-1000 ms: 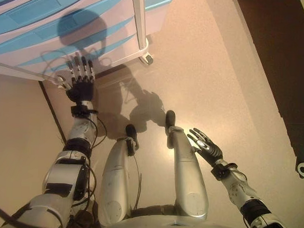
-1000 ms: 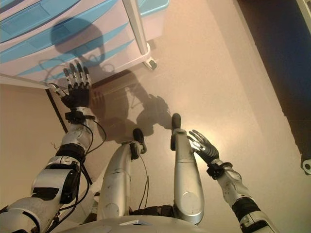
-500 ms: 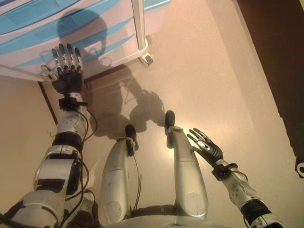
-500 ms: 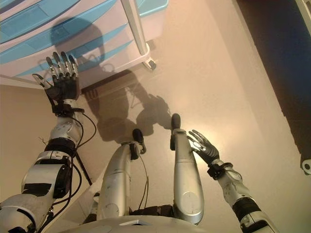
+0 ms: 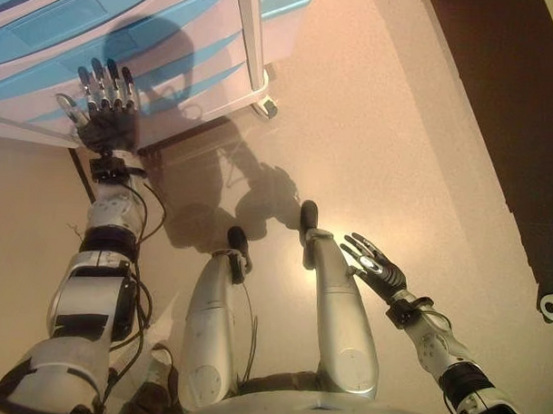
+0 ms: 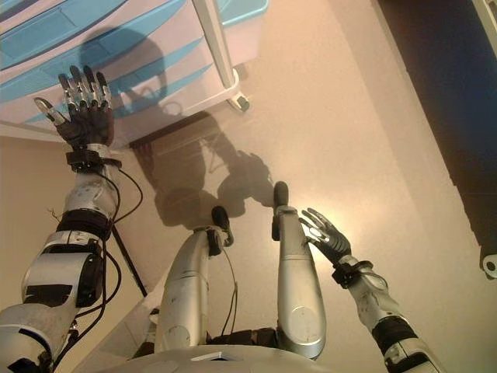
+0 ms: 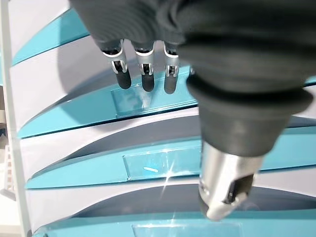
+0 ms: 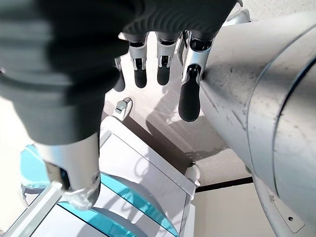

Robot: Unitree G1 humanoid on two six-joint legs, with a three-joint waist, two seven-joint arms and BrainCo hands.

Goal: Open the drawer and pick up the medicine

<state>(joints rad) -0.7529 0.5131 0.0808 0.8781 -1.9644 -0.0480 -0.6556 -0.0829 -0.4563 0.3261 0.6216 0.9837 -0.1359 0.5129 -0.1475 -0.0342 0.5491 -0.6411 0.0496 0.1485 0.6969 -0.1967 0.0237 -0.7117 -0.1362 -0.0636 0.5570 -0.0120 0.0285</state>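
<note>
Silver-grey arms, black bands, dark ribbed covers on left hand (image 5: 103, 128) and right hand (image 5: 376, 268), silver dark-tipped fingers (image 7: 144, 74)

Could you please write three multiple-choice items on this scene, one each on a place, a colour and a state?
1. Where is the left hand?
A. up in front of the drawer unit
B. flat on the floor
C. inside an open drawer

2. What colour are the drawer fronts?
A. red
B. light blue
C. black

3. How is the right hand?
A. closed on a medicine box
B. pulling a handle
C. open, holding nothing

Answers:
1 A, its straight fingers point at the lower drawers, with none seen open.
2 B, the wrist view shows blue panels set in white.
3 C, its fingers are spread, low at the robot's right over the floor.
</note>
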